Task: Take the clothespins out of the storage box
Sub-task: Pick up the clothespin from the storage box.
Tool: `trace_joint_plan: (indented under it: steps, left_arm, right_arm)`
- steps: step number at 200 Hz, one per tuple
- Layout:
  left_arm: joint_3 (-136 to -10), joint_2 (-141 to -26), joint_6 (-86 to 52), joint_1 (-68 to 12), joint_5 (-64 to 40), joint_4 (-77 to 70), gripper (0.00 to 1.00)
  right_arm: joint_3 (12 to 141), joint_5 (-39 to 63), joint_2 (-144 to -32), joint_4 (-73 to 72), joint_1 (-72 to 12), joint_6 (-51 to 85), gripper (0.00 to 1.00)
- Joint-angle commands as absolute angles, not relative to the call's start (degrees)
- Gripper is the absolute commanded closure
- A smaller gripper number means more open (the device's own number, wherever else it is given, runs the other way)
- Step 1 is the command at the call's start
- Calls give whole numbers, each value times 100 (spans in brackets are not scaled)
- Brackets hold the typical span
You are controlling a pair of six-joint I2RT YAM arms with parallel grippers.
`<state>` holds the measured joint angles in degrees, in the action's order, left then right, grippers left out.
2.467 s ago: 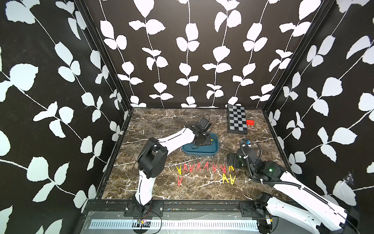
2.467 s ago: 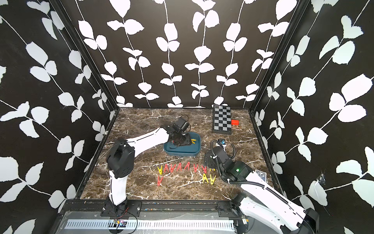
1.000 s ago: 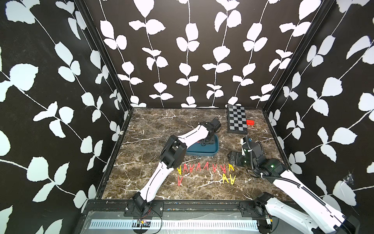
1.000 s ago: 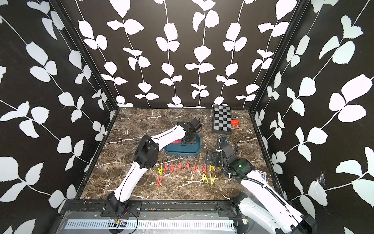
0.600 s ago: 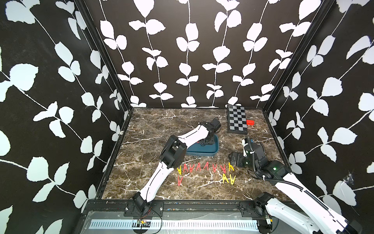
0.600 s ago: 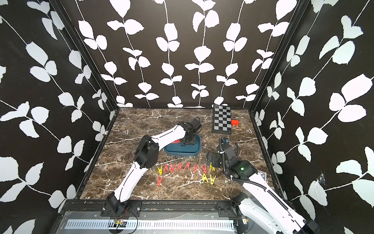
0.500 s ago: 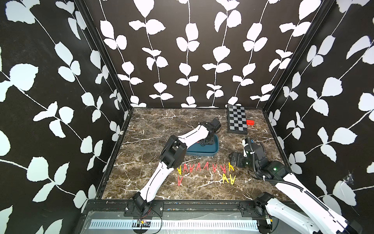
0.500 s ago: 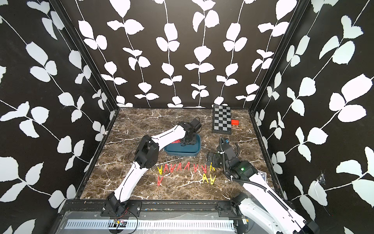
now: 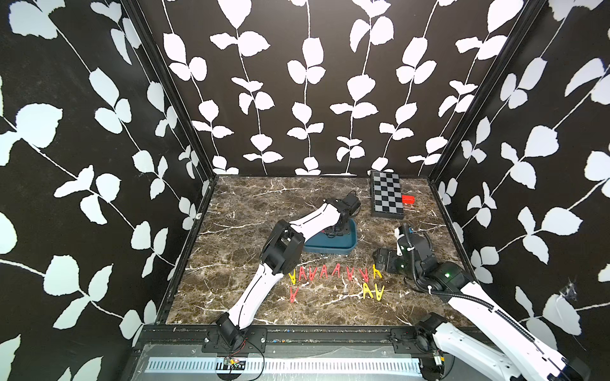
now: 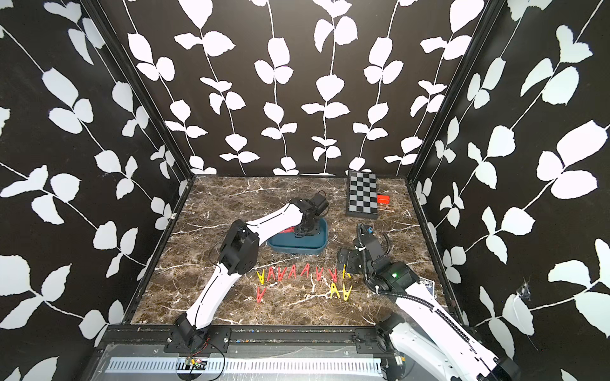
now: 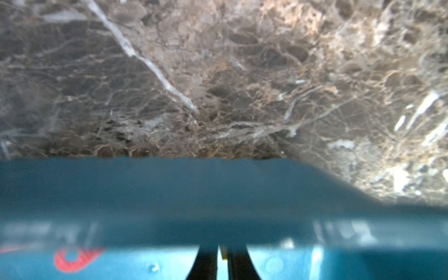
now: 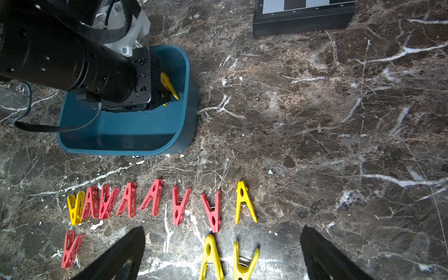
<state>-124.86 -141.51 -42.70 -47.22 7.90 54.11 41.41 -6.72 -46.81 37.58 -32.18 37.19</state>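
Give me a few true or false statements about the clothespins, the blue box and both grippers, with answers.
1. The left gripper is shut on a yellow clothespin inside the storage box. True.
2. The right gripper is gripping something. False: its jaws are open and empty.
3. The storage box holds only that yellow clothespin. False: a red clothespin lies in it too.
4. The clothespins lying on the table are red and yellow. True.
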Motion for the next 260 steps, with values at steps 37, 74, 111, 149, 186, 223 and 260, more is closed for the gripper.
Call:
trace_joint_plan:
  steps: [37,74,111,149,186,223,260]
  left_arm:
    - [-12031,-13380,-4490,-4781,671,5495,97]
    - [-11642,-12824,-4555,-4857,705,5427,97]
    - [-10963,-12168,-4652,-5019,758,5317,97]
    - [-9924,-11459,-4761,-5317,733,4908,97]
    - [-8999,-10805,-4828,-5716,740,4542,98]
    - [-8171,-10341,-4827,-6189,678,4085,98]
    - [-7554,-10228,-4891,-6652,572,3743,99]
  right_arm:
    - [4105,-542,-4693,3669,-3191,3605,1]
    - [4131,-394,-4728,3567,-3191,3508,1]
    - [4184,-190,-4753,3543,-3191,3411,1]
    - [4088,-38,-4544,3551,-3191,3384,1]
    - [3995,130,-4263,3659,-3192,3443,1]
    - [3750,327,-3942,3696,-3192,3601,1]
    - [3554,451,-3645,3775,-3191,3718,1]
